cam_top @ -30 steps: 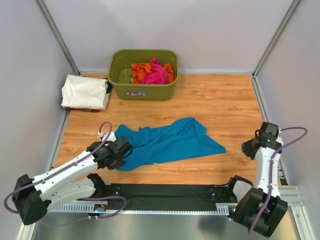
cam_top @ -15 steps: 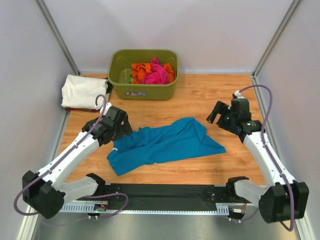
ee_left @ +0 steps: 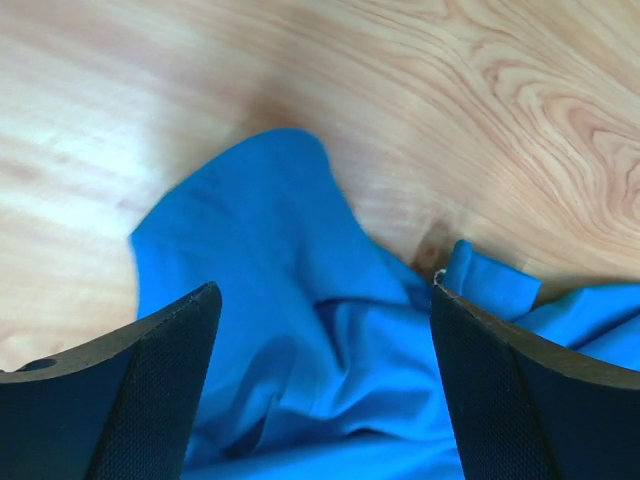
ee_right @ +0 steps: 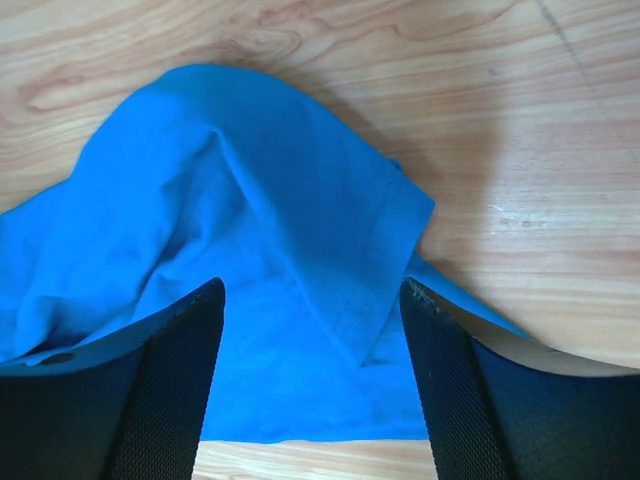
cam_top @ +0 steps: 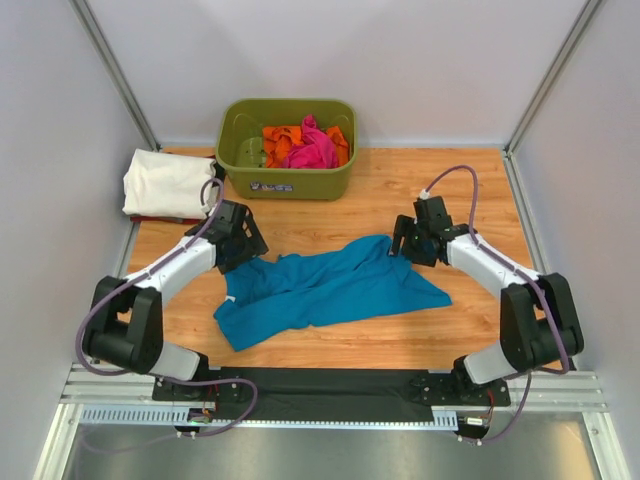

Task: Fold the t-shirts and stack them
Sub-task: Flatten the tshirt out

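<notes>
A teal-blue t-shirt (cam_top: 330,285) lies rumpled across the middle of the wooden table. My left gripper (cam_top: 243,247) is over its far-left corner, open, with bunched blue cloth (ee_left: 300,340) between the spread fingers (ee_left: 150,380). At the far-right corner my right gripper (cam_top: 404,241) is open astride a hemmed sleeve (ee_right: 370,240), and nothing is pinched by its fingers (ee_right: 160,390). A folded white t-shirt (cam_top: 168,183) sits at the far left. Pink (cam_top: 313,150) and orange (cam_top: 279,140) t-shirts lie in the tub.
The olive-green tub (cam_top: 287,176) stands at the back centre, close beside the white shirt. Something dark red (cam_top: 160,217) shows under the white shirt. Grey walls close in the table on three sides, and a black strip (cam_top: 320,385) runs along the near edge.
Both arms have swung away from the near edge to the shirt's far corners. The left gripper left the shirt's near-left end, and both grippers have opened.
</notes>
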Motion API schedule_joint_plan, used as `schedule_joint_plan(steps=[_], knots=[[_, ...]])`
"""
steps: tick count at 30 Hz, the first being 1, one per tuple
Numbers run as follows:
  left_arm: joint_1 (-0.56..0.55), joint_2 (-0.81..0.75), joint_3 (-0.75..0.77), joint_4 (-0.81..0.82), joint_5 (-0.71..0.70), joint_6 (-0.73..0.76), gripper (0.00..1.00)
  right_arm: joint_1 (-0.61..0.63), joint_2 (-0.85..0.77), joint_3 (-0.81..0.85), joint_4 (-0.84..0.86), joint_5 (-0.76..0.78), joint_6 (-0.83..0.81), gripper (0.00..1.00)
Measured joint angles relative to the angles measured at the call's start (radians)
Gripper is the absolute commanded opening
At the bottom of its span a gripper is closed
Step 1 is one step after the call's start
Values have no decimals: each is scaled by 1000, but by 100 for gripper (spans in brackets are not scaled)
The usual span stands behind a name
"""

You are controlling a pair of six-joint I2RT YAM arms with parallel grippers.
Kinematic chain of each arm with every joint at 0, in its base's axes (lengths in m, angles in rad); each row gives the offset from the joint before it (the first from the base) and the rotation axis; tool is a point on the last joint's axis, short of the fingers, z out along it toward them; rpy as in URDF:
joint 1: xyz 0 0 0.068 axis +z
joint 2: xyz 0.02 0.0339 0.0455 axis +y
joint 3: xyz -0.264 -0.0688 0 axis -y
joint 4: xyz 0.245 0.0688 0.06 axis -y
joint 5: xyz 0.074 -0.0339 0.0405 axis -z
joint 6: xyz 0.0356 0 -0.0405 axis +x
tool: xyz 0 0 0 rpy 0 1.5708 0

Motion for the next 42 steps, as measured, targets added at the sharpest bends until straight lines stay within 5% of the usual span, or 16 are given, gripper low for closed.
schedule_joint_plan(steps=[4, 7, 10, 12, 15, 23, 29, 38, 40, 41, 42], knots=[[1, 94, 0, 73, 40, 32, 85, 9, 80, 2, 18, -4, 3, 67], [1, 154, 0, 100, 57, 52, 69, 17, 125, 3, 29, -6, 3, 58], [1, 193, 2, 119, 63, 66, 36, 21, 165, 21, 32, -1, -2, 35], [1, 206, 3, 144, 71, 69, 0, 21, 189, 40, 35, 1, -3, 18], [1, 220, 11, 164, 78, 84, 0, 21, 207, 74, 33, 24, -16, 0], [1, 164, 140, 89, 85, 142, 0, 12, 154, 248, -38, 100, -53, 0], [-32, -148, 188, 37, 22, 169, 0, 0, -103, 266, -102, 167, -72, 0], [-183, -494, -94, -63, -36, 95, 0, -6, -417, 21, -297, 263, 0, 0], [-249, -479, -151, -99, -47, 52, 1, -7, -401, -63, -338, 262, 34, 21], [-293, -462, -179, -124, -52, 22, 9, -7, -386, -106, -358, 257, 51, 40], [-330, -448, -203, -145, -55, -3, 41, -7, -369, -145, -387, 247, 77, 46]])
